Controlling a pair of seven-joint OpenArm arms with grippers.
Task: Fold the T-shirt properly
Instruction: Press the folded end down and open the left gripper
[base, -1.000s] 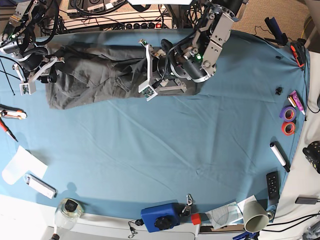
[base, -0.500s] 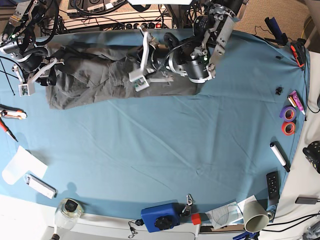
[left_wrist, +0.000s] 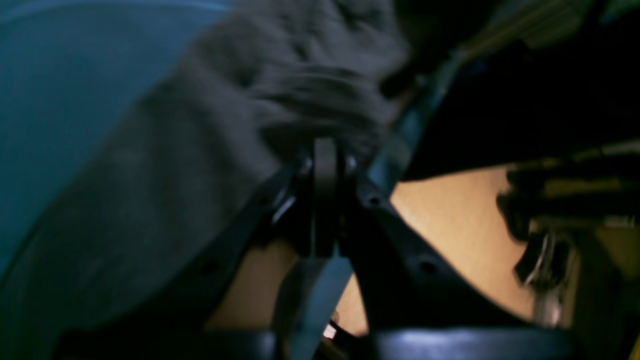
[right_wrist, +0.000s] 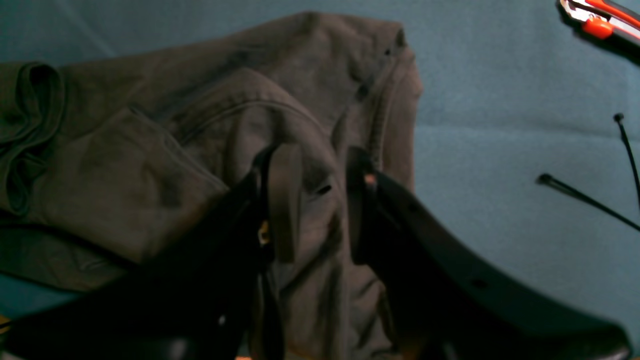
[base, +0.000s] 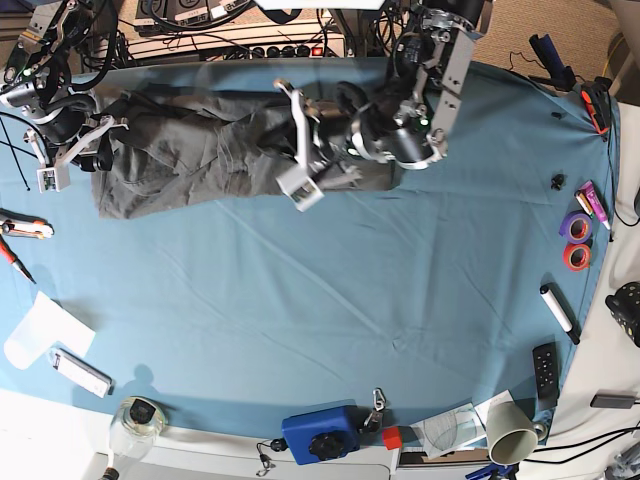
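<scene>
My left wrist view is blurred; the T-shirt (left_wrist: 210, 150) smears there. My left arm covers its right end from above, and my right pincer (right_wrist: 325, 200) hides the cloth beneath.

Charcoal T-shirt (base: 200, 150) rumpled, stretched along table's far edge.

This is a robotics lab or workshop bench. A table under a blue cloth (base: 330, 300) carries two robot arms, with power strips and tangled cables (base: 200, 30) along its far edge. Around the cloth's rim lie rolls of tape (base: 575, 240), a marker (base: 558, 313), a utility knife (base: 25, 229) and a remote control (base: 545, 372).
</scene>
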